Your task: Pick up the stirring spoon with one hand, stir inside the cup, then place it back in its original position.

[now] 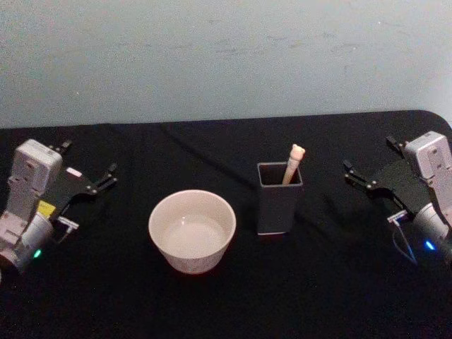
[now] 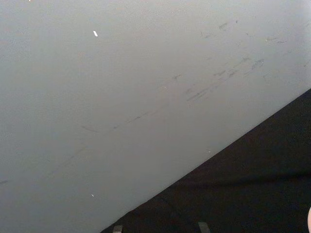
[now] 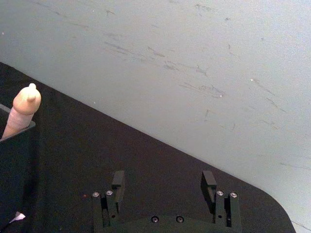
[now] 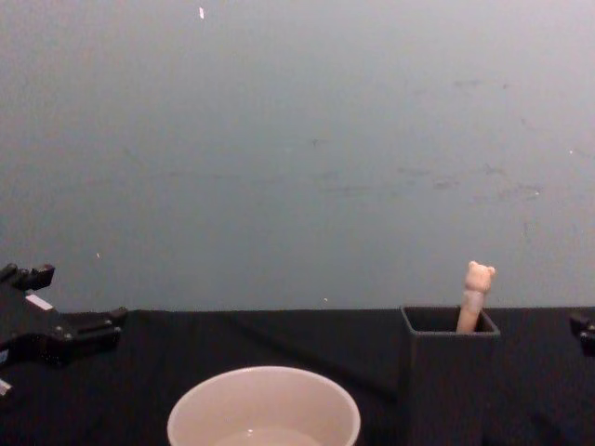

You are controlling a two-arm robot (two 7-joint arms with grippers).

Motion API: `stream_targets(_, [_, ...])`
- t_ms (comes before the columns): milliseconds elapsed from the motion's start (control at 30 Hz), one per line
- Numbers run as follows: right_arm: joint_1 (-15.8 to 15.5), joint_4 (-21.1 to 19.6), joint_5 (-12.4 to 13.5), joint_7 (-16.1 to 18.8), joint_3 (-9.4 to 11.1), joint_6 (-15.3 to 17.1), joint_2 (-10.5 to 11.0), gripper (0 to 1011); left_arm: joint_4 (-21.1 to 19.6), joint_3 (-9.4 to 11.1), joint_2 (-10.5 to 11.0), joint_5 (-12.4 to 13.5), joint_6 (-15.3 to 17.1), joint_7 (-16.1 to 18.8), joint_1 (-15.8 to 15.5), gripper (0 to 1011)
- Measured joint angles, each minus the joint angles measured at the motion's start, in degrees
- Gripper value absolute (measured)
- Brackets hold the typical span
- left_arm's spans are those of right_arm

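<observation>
The stirring spoon (image 1: 293,164) stands in a dark grey square holder (image 1: 279,201), with just its beige bear-head handle (image 4: 476,290) sticking out; its bowl is hidden inside. The cream-white cup (image 1: 191,260) sits to the holder's left, near the table's middle. My left gripper (image 1: 90,159) rests open at the far left of the table, well away from the cup. My right gripper (image 1: 369,153) rests open at the far right, a short way from the holder. In the right wrist view the spoon handle (image 3: 23,108) shows off to the side of my open right gripper (image 3: 163,180).
A black cloth covers the table (image 1: 339,282), and a pale wall (image 4: 297,139) rises behind its far edge. The table's rounded far-right corner (image 1: 431,116) lies close behind the right gripper. Bare cloth lies between the cup and the left arm.
</observation>
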Motion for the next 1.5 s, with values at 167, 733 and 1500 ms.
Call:
stream_targets(167, [0.00,0.00,0.00,0.00,0.00,0.00,0.00,1002,0.00,0.00,0.00,0.00,0.00,0.00,0.00,1002])
stream_targets(733, [0.00,0.00,0.00,0.00,0.00,0.00,0.00,1002,0.00,0.00,0.00,0.00,0.00,0.00,0.00,1001])
stream_targets(1500, [-2.93,-6.78,14.53,14.84,5.63,3.53,0.87,1002,0.00,0.00,0.00,0.00,0.00,0.00,0.00,1001])
